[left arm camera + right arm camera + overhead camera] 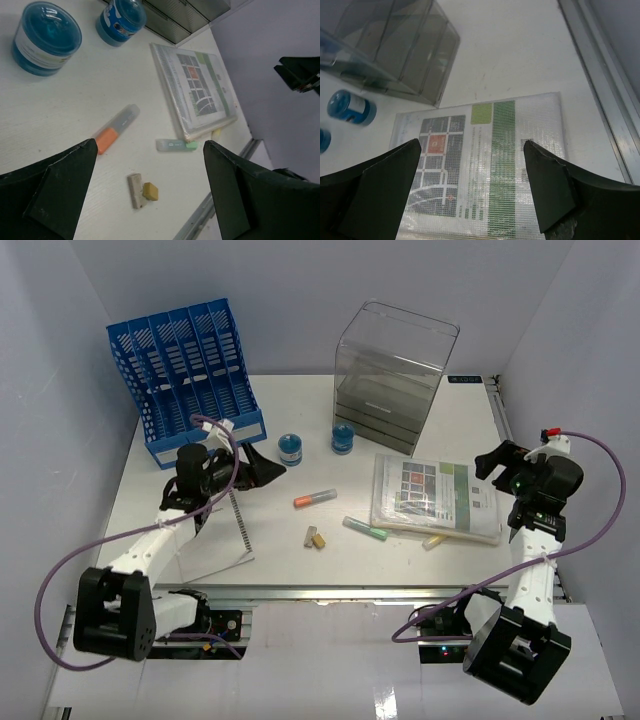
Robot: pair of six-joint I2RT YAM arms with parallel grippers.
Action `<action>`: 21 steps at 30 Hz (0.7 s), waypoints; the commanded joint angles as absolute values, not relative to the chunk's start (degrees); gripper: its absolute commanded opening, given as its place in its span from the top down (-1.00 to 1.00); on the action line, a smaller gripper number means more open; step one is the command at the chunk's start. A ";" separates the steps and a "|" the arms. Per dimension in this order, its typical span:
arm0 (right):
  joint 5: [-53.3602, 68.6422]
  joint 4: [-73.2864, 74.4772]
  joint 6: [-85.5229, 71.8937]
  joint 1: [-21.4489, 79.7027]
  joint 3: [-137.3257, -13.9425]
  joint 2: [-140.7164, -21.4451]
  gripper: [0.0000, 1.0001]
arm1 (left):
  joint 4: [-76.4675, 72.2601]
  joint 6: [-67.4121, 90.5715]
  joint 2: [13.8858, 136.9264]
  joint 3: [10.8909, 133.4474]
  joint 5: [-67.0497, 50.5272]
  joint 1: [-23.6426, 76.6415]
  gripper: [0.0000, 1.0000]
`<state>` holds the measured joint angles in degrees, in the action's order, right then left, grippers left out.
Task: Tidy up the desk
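The white desk [300, 405] holds scattered items. My left gripper [262, 472] is open and empty, hovering left of centre; in the left wrist view [150, 145] it hangs above an orange highlighter [116, 127], a green highlighter [176, 145] and two small erasers [142, 191]. My right gripper [497, 462] is open and empty above the right end of a plastic-wrapped booklet [435, 495]. In the right wrist view [472, 145] the booklet [485, 170] lies between the fingers, below them.
A blue file rack [185, 370] stands back left, a clear drawer box [395, 375] back centre. Two blue jars [291, 448] [343, 438] sit before them. A white spiral notebook [215, 540] lies under the left arm. A yellow highlighter [434, 541] pokes from under the booklet. An aluminium rail [330, 592] runs along the front.
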<state>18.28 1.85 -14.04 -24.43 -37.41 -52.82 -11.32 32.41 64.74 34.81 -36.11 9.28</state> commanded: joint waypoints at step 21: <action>64.75 3.62 14.94 -23.97 -34.87 -50.51 -0.80 | -20.41 65.26 108.72 76.77 -12.36 31.00 -0.48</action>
<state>61.72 4.23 13.92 -24.14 -33.12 -50.38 -18.18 59.77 106.31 70.95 -17.47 29.65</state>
